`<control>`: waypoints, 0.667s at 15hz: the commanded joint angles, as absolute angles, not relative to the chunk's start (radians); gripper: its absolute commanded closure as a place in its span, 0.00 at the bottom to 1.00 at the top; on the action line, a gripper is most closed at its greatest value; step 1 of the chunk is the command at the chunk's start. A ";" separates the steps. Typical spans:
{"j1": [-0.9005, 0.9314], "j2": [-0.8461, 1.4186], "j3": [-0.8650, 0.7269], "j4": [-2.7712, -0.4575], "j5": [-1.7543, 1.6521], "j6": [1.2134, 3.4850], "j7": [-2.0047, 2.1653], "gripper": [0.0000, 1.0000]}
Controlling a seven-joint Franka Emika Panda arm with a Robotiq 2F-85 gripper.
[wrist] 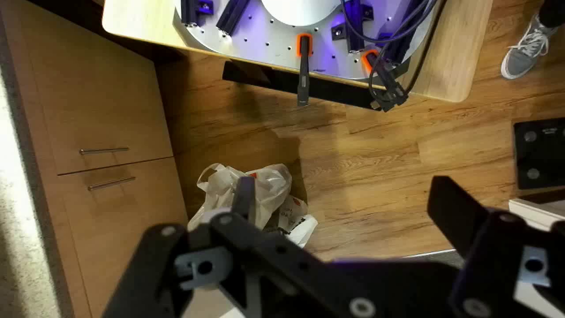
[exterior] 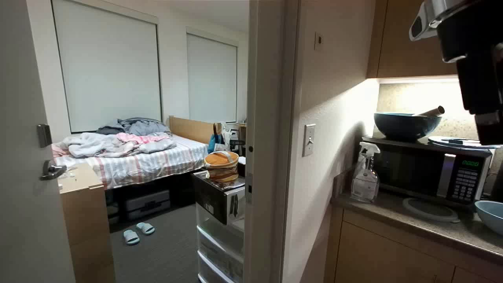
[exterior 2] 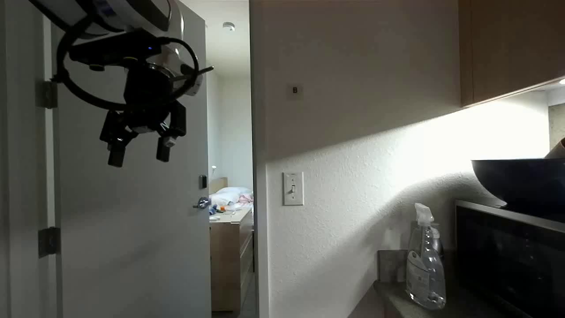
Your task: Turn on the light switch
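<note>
The light switch is a small white upright plate with a toggle on the wall, right of the doorway. It shows in both exterior views (exterior: 308, 149) (exterior 2: 288, 199). I cannot tell clearly which way the toggle points. My gripper (exterior 2: 139, 157) hangs fingers down in front of the door, up and left of the switch in that exterior view and apart from it. At the upper right of an exterior view the gripper (exterior: 489, 129) shows side-on. In the wrist view the fingers (wrist: 344, 190) stand wide apart with nothing between them. The switch is out of the wrist view.
A smaller plate (exterior: 318, 41) sits higher on the wall. A spray bottle (exterior: 364, 182), a black microwave (exterior: 408, 167) and a dark bowl (exterior: 404, 125) stand right of the switch. An open door (exterior 2: 132, 229) is at the left. The wrist view shows plastic bags (wrist: 269, 190) on the floor.
</note>
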State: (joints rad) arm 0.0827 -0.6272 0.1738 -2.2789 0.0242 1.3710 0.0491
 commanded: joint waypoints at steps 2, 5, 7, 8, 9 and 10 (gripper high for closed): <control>0.098 -0.625 0.163 -2.277 0.020 1.369 0.056 0.00; 0.098 -0.625 0.163 -2.277 0.020 1.369 0.056 0.00; 0.098 -0.625 0.163 -2.277 0.020 1.369 0.056 0.00; 0.098 -0.625 0.163 -2.277 0.020 1.369 0.056 0.00; 0.098 -0.625 0.163 -2.277 0.020 1.369 0.056 0.00; 0.090 -0.620 0.159 -2.279 0.022 1.377 0.069 0.00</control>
